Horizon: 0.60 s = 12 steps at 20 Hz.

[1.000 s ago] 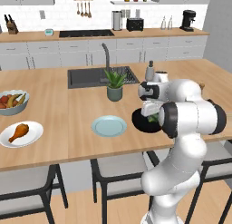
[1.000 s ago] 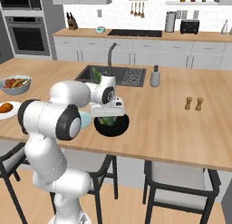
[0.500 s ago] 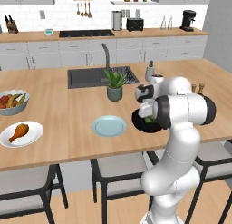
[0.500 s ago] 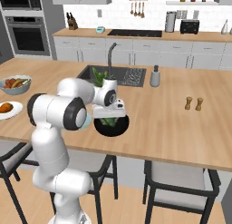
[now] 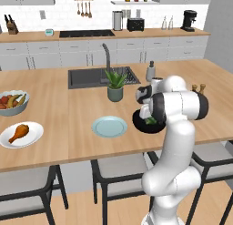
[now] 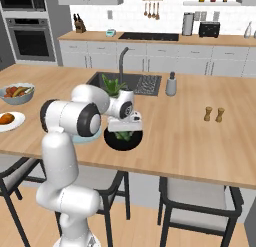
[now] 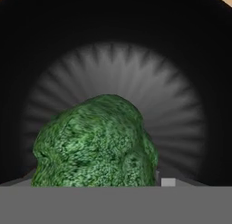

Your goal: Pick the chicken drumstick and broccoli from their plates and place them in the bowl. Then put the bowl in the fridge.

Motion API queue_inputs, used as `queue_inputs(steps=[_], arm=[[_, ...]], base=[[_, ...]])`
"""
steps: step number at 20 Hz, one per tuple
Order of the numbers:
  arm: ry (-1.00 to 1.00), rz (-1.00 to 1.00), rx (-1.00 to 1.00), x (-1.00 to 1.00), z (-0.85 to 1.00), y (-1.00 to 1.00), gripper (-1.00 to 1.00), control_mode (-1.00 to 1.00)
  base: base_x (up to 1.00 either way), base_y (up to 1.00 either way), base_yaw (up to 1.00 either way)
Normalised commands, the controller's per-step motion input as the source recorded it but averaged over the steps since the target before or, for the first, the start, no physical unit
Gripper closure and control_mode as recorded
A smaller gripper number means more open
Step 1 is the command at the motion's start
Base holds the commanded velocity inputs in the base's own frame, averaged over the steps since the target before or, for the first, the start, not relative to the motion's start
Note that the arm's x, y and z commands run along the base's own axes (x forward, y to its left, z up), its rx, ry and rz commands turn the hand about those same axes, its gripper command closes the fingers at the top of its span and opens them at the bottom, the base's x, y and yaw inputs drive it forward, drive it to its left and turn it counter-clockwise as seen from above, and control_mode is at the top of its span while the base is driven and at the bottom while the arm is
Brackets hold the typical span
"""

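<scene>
My gripper [image 5: 148, 116] hangs low over the glossy black bowl [image 5: 138, 125] at the island's front edge, shut on the dark green broccoli [image 7: 95, 141]. The floret sits just inside the bowl [image 7: 113, 60] and shows beyond my gripper in the hand view. From the right I see the broccoli [image 6: 122, 136] under my gripper [image 6: 124, 130] in the bowl [image 6: 112, 141]. The chicken drumstick [image 5: 18, 132] lies on the white plate [image 5: 34, 130] at the far left. The pale blue-green plate [image 5: 109, 127] lies bare beside the bowl. The fridge is out of view.
A potted plant [image 5: 115, 85] stands behind the blue-green plate, in front of the sink [image 5: 88, 77]. A fruit bowl [image 5: 11, 102] sits at the left edge. Salt and pepper shakers [image 6: 213, 114] stand to the right. Stools line the island's near side.
The arm's elbow has swung upward and to the right. The hand has stayed over the black bowl with the broccoli in it.
</scene>
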Motion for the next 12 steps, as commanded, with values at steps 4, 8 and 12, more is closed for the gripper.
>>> queue_inputs(steps=[4,8,12], arm=[[0.02,0.0,0.0,0.13,-0.32,-0.01,1.0,-1.0],[0.02,0.0,0.0,0.11,-0.31,0.0,1.0,-1.0],[0.0,0.0,0.0,0.01,-0.04,0.0,-1.0,-1.0]], base=[[0.0,0.0,0.0],[0.0,0.0,0.0],[0.0,0.0,0.0]])
